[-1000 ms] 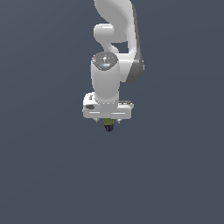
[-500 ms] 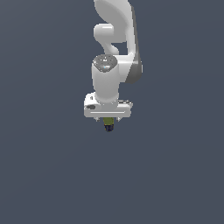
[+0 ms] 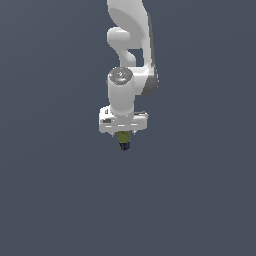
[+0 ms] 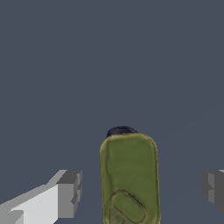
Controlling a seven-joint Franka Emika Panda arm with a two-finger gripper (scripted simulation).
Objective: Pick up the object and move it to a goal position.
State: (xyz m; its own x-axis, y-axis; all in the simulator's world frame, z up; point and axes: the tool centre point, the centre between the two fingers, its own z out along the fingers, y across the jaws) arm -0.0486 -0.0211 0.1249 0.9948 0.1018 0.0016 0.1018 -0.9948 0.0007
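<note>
— So, has anything shifted over the last second?

— Barely. In the exterior view the arm (image 3: 131,45) has shifted its pose slightly, and the gripper (image 3: 123,136) sits a little higher and farther from the camera against the plain grey-blue background. The object (image 3: 124,140) pokes out just beneath it, as it did a second ago.

— And the fingers, are they clamped on it?

— No, not from what the wrist view shows. The object (image 4: 129,177) stands between the two fingers, olive-green face toward the camera with a dark cap peeking over its far end. One grey fingertip (image 4: 70,193) is off to one side and the other sits at the opposite edge of the frame, each with a clear gap of background between it and the object. So the jaws stand spread, touching nothing.

— What does that mean for the task, then?

— My judgement: the gripper is centred around the object and still moving, so the approach looks under way and the grasp is the next step. Nothing is picked up yet, and no goal marker shows in either view.

— Any risk?

— The object is far narrower than the gripper, so the fingers have a long way to close. If it sits off-centre, one pad could nudge it first and tip it.
</note>
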